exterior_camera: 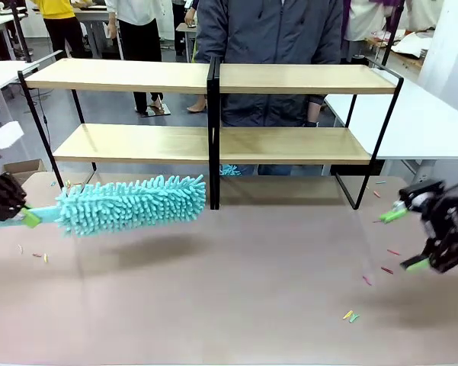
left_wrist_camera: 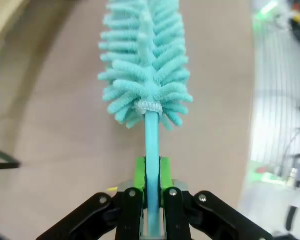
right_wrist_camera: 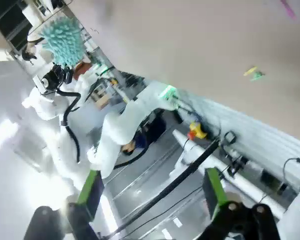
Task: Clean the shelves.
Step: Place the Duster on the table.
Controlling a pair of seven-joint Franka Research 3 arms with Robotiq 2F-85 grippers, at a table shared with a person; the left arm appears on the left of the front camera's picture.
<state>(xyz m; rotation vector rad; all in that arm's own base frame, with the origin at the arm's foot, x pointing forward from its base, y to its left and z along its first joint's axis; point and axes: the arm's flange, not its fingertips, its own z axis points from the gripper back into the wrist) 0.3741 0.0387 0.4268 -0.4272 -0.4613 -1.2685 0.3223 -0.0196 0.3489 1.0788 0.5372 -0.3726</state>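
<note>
With the left gripper [exterior_camera: 29, 219] pinching the duster [exterior_camera: 133, 203] low before the shelves [exterior_camera: 213, 145] and the right gripper [exterior_camera: 406, 239] spread empty, cleaning looks finished.

Front view facing shelves [exterior_camera: 213, 145]; wrists close-up

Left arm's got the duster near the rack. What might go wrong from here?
1. The duster head sits right by the black centre post of the shelves; a sideways sweep may snag it.
2. The left gripper pinches only the thin handle, so it might twist.
3. Paper scraps on the table could get scattered.
</note>
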